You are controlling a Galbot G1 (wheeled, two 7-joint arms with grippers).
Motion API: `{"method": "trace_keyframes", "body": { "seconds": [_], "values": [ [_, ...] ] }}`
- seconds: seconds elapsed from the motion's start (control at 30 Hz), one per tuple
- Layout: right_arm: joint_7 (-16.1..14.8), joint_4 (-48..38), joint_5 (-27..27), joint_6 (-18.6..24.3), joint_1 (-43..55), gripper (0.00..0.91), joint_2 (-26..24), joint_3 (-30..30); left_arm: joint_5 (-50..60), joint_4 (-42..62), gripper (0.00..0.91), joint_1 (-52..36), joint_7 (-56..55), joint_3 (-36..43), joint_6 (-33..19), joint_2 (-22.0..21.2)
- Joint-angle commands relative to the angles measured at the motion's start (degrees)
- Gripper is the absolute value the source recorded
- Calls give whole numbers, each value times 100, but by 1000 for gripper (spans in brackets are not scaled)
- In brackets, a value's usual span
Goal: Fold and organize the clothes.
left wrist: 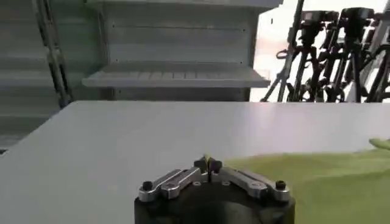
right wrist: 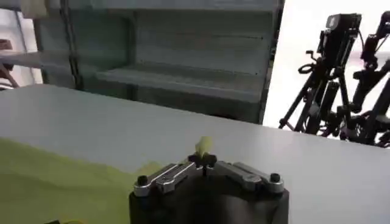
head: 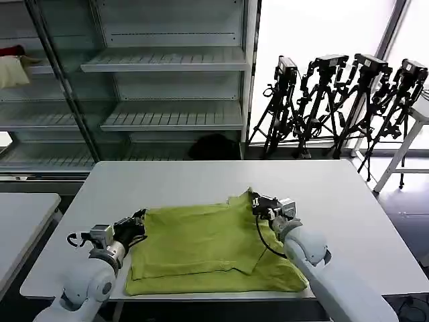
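Observation:
The lime-green shirt [head: 204, 245] lies partly folded on the white table [head: 201, 178], its near half doubled over. My left gripper [head: 139, 221] is shut on the shirt's left edge; a sliver of green fabric [left wrist: 206, 158] sticks up between its closed fingers. At the shirt's far right corner my right gripper [head: 255, 202] is shut on the cloth, and a small tuft of green [right wrist: 203, 145] pokes out past its tips. More of the shirt [right wrist: 55, 182] spreads out beside that gripper on the table.
Grey metal shelves [head: 167, 64] stand behind the table. Several black camera tripods [head: 335, 100] stand at the back right by the window. A second white table [head: 23, 215] is at the left, and a cream and red bundle [head: 13, 67] lies on a far-left shelf.

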Motion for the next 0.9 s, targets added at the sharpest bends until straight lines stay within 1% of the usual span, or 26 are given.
{"method": "trace_keyframes", "body": {
  "seconds": [0.03,0.2,0.33,0.47,0.6,0.77,0.9],
  "values": [
    [157,1139,111,242,-989,0,-679,460,188,-834,0,703,-129,-35,12,270],
    [191,1544,128,375,-1551,0,-852,723,516,-1262,0,1082,-269,-6,135,294],
    [205,1760,22,459,-1918,0,-877,795,762,-1535,0,1337,-544,-51,242,219],
    [180,1827,-150,577,-2092,0,-873,779,833,-1730,0,1494,-709,-119,279,164],
    [206,1882,-172,603,-2151,0,-874,803,883,-1868,0,1604,-806,-226,312,168],
    [203,2064,-179,635,-2408,0,-962,956,988,-2167,0,1982,-797,-550,316,220],
    [179,2168,-197,678,-2645,0,-1001,1051,1161,-2383,0,2347,-665,-635,313,223]
  ]
}}
